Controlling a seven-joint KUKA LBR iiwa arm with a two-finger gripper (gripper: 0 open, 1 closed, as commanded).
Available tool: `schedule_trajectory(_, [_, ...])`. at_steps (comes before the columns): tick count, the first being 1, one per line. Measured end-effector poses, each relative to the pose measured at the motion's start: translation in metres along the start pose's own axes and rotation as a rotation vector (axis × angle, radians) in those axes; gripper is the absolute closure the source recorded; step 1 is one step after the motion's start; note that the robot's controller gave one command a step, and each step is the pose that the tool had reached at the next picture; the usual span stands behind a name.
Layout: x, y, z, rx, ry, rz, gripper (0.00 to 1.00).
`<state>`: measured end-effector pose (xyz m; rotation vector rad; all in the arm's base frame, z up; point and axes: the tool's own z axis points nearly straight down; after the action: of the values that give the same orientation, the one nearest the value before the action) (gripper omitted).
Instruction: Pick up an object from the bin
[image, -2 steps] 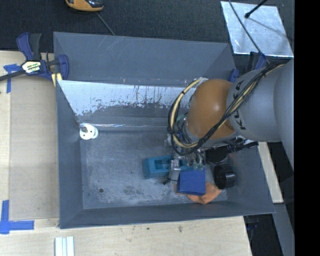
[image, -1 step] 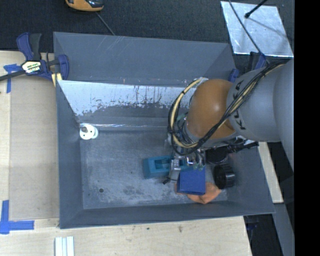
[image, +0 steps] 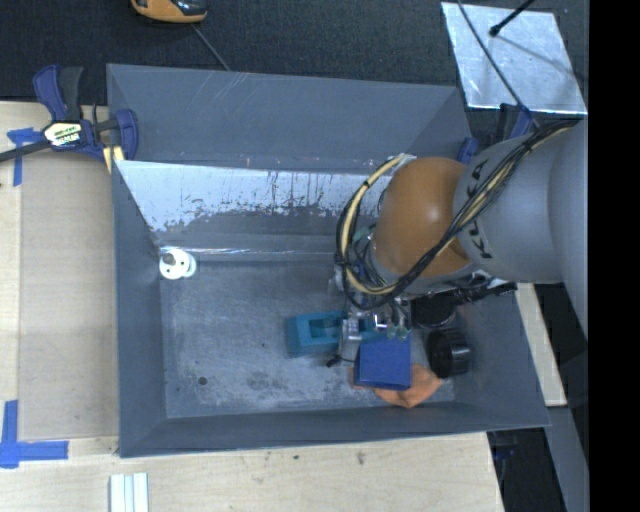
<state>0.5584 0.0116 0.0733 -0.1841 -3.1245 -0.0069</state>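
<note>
My gripper (image: 375, 323) is low in the front right part of the bin, mostly hidden under the arm's wrist. It sits right between a teal blue block-like piece (image: 312, 333) on its left and a darker blue square block (image: 383, 363) just below it. An orange soft thing (image: 412, 392) pokes out from under the blue block by the front wall. To the right of the gripper lies a black cylinder (image: 450, 353). Whether anything is held is hidden.
A small white round piece (image: 176, 264) lies alone at the bin's far left, near the back wall. The arm with its orange cover and cables comes in from the right over the bin's right side.
</note>
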Motion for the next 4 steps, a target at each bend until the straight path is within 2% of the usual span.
schedule_trajectory(1, [0.0, 0.001, -0.001, 0.0, 0.001, 0.011, 1.0])
schedule_trajectory(3, [0.001, 0.001, -0.004, 0.0, 0.001, 0.011, 1.0])
schedule_trajectory(4, [0.004, -0.001, -0.022, 0.003, 0.007, 0.012, 1.0])
